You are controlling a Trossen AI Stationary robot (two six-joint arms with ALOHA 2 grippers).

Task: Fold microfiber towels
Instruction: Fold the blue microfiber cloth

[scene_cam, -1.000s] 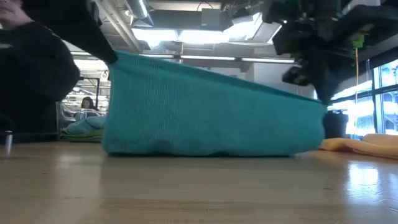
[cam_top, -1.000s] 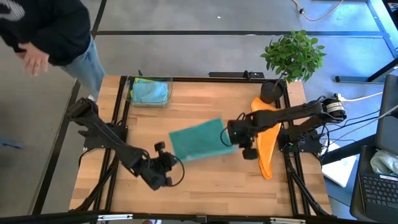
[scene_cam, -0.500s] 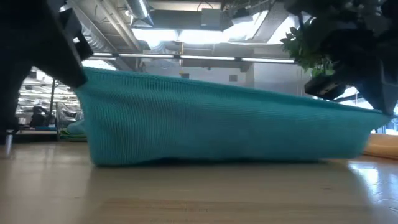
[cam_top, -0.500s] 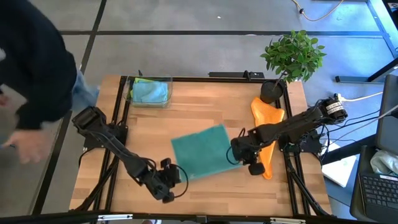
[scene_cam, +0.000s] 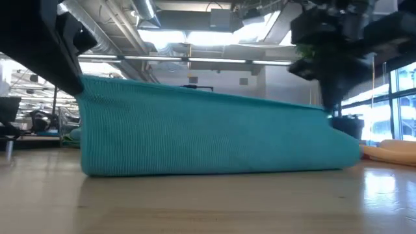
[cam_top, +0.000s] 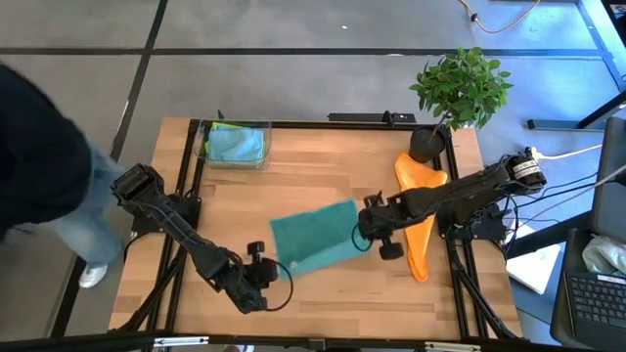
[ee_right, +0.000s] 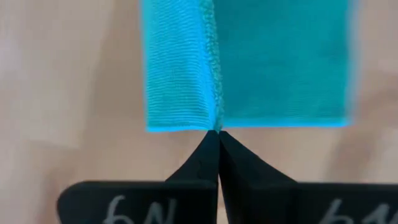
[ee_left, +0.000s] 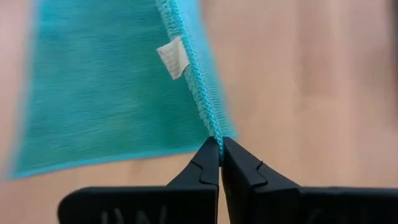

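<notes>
A teal towel lies mid-table with its near edge raised. In the low view that edge is a straight line between my two grippers, and the towel's lower part rests on the wood. My left gripper is shut on the raised edge's left corner. My right gripper is shut on its right corner. A small white label sits on the hem. An orange towel lies flat along the table's right side. My left gripper pinches the hemmed edge at the towel's corner between its two fingertips, slanting down from the near left. The corner is lifted and the cloth hangs from it to the table. My right gripper pinches the other end of that hem at its fingertips, pointing steeply down. This corner is held at about the same height, with the edge between the grippers drawn straight.
A clear bin at the far left holds a light blue and a lime green towel. A potted plant stands at the far right corner. A person is beside the table's left edge.
Both grippers have carried the teal towel's raised edge toward the table's near edge, and its lower part has slid along the wood. My right gripper then came back a little toward the far side. The person at the left has walked along the table.
</notes>
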